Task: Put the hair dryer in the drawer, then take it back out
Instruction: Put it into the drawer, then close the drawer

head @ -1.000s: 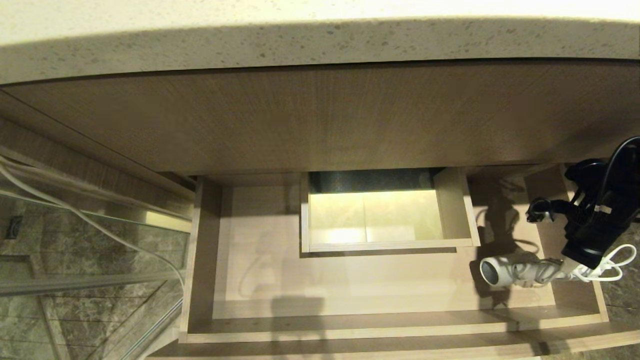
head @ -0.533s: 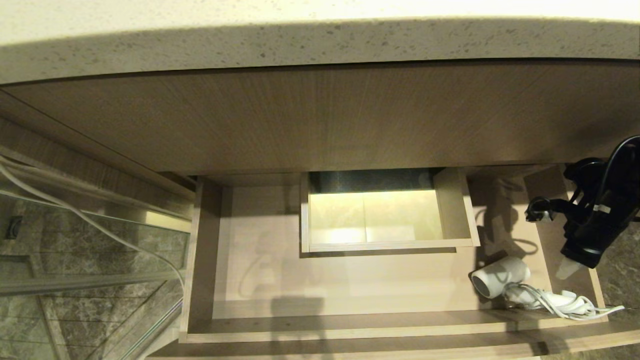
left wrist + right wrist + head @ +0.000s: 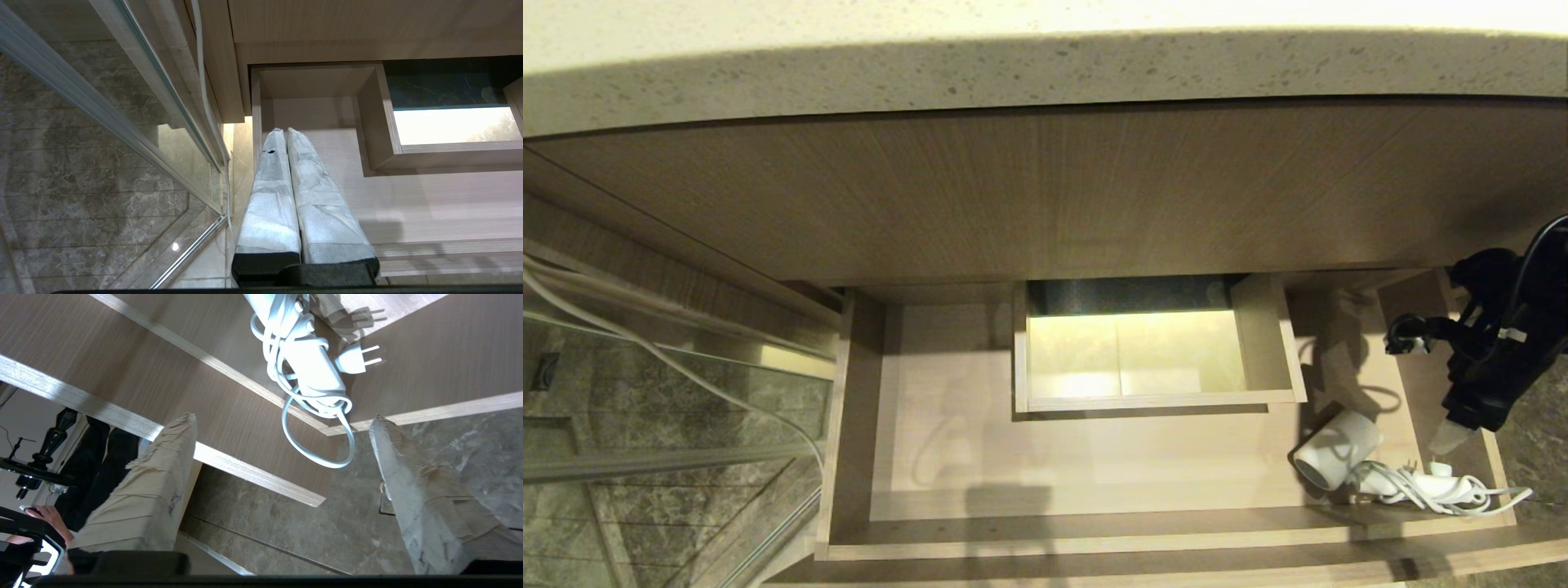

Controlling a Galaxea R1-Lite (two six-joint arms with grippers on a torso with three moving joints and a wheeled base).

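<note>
The hair dryer [image 3: 1335, 459] lies in the drawer [image 3: 1086, 457], its handle buried under cord. The right gripper [image 3: 282, 445] hangs spread and empty above; the left gripper [image 3: 286, 132] is pressed together.

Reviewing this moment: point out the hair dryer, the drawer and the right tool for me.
hair dryer [image 3: 1338, 451], head view, on the white barrel behind its round mouth.
drawer [image 3: 980, 457], head view, on the bare wood floor.
right tool [image 3: 282, 428], right wrist view, in the open gap midway between its fingertips.
</note>
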